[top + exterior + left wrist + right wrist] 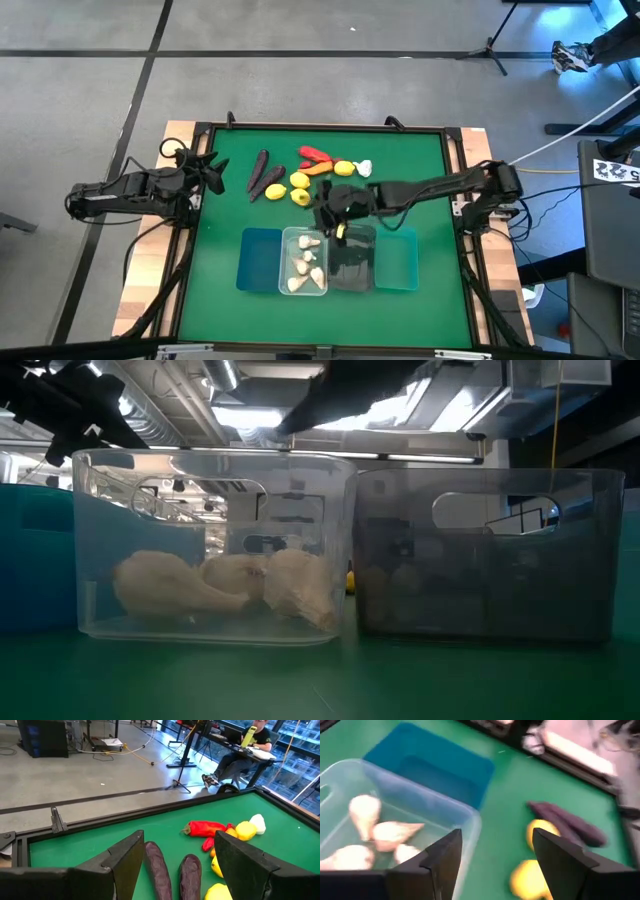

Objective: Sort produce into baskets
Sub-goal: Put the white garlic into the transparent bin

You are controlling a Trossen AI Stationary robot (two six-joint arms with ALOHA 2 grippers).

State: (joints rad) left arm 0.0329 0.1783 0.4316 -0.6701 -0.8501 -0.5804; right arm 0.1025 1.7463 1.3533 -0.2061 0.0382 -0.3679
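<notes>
Four baskets stand in a row near the table's front: blue [258,258], clear [305,262] with several garlic bulbs [375,832], dark grey [352,262] and teal [397,260]. Behind them on the green mat lie two purple pieces [267,176], four lemons [300,188], red and orange pieces [316,160] and one garlic bulb [364,168]. My right gripper [495,865] is open and empty above the far edge of the clear and grey baskets [330,215]. My left gripper [180,870] is open and empty at the table's left edge [212,172], facing the purple pieces [170,872].
A raised black frame [320,127] borders the mat. The low view shows the clear basket [215,540] and the grey basket [490,550] side by side, with my right arm [330,390] above. A seated person [240,755] is beyond the table. Bare mat lies in front of the baskets.
</notes>
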